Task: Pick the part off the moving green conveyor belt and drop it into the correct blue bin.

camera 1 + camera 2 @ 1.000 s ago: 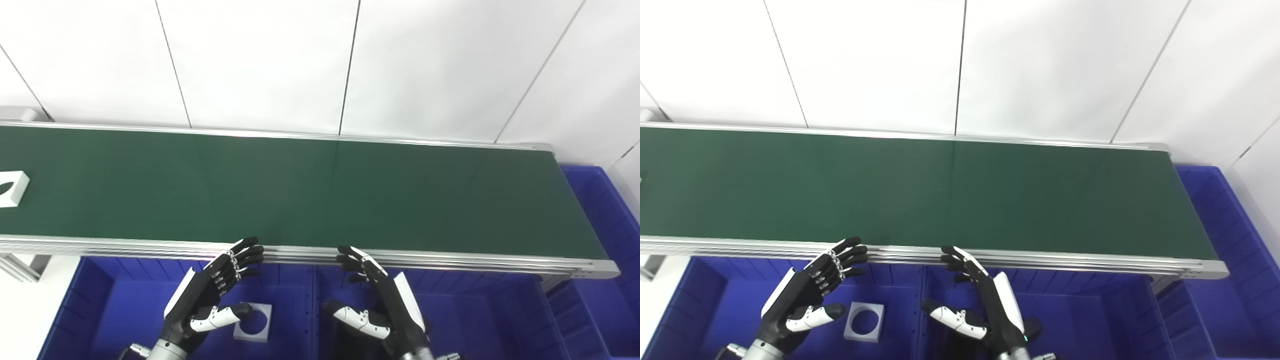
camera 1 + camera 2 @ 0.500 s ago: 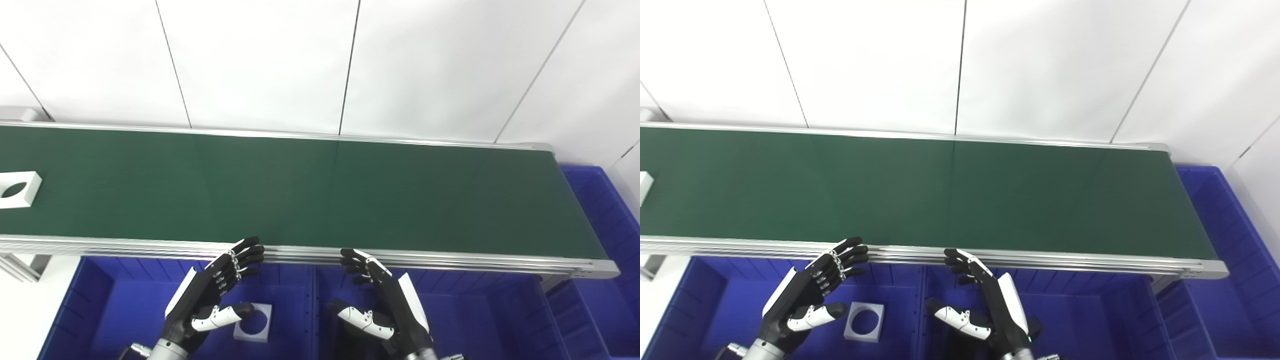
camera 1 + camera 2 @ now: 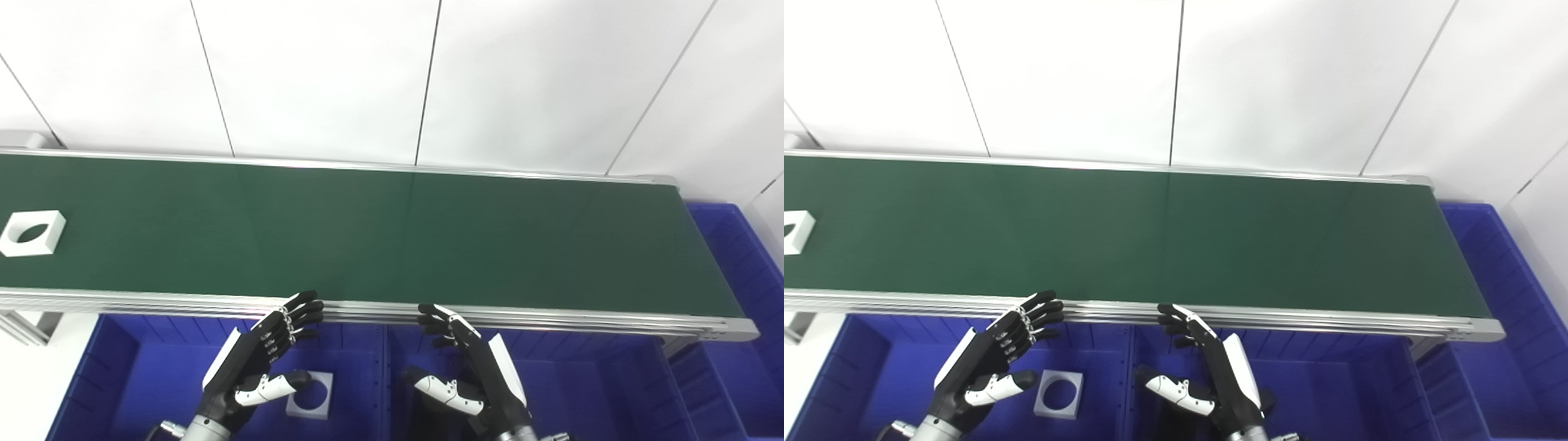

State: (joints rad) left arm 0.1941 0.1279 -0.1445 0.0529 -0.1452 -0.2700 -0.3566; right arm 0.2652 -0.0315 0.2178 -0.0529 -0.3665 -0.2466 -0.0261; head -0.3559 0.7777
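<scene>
1. The left hand [image 3: 254,367] has black segmented fingers, a white plate across its back and a white thumb tipped in black.
2. Small silvery fittings glint along its knuckles.
3. A metallic grey wrist collar sits below it at the frame's bottom edge.
4. The right hand [image 3: 471,373] matches: black fingers, white back plate, white thumb with dark joints and black tip.
5. Its wrist ends in a silvery ring.

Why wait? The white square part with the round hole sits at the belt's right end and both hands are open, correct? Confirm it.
Wrong end. The white square part sits at the left end of the green belt, as the left eye view shows. The left hand and right hand are open.
</scene>
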